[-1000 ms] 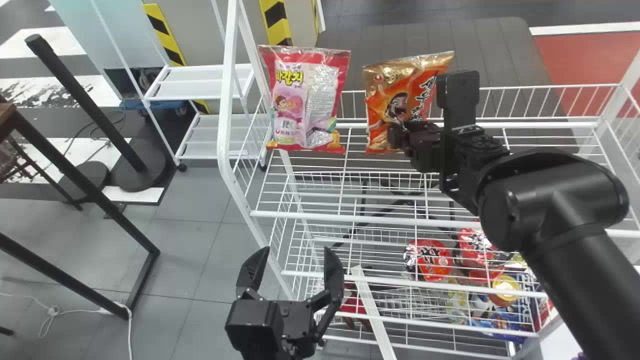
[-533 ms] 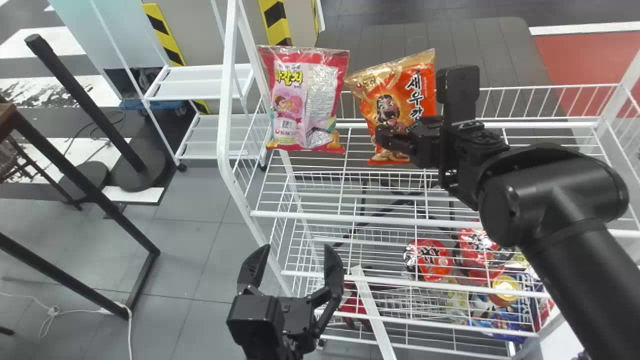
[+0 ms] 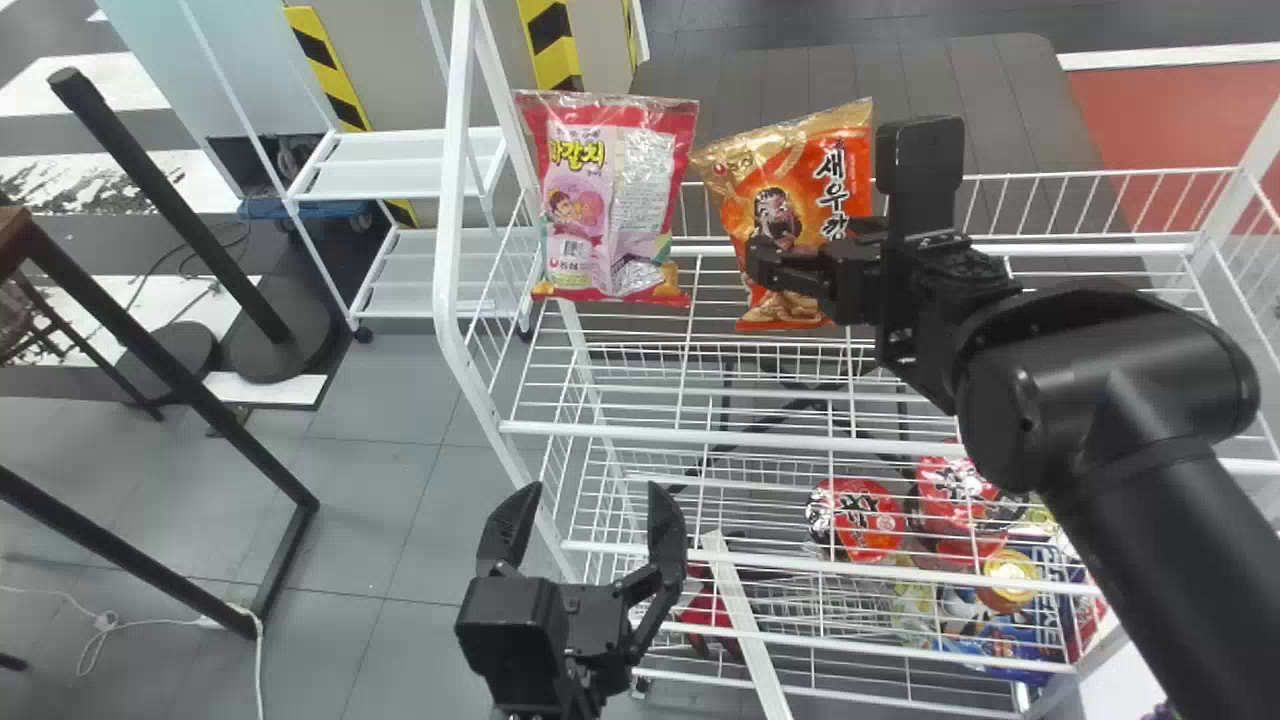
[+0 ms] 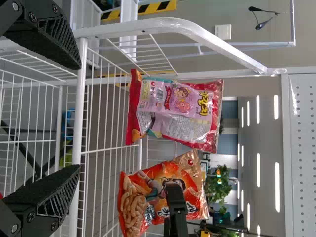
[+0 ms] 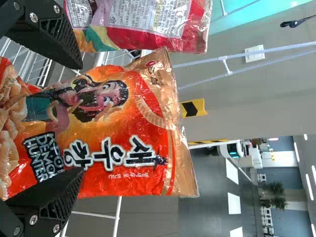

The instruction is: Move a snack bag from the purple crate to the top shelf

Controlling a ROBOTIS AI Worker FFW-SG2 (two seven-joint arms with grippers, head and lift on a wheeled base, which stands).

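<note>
Two black tools flank a white wire rack: the robot's left point(image 3: 593, 490), nearest, wide open and empty before its lower shelves, the right point(image 3: 758, 253) above the top shelf point(image 3: 720, 438), fingers spread around the orange snack bag point(image 3: 785, 180), apparently without a grip. That bag tilts over the top shelf beside an upright pink-and-red bag point(image 3: 625, 190).
</note>
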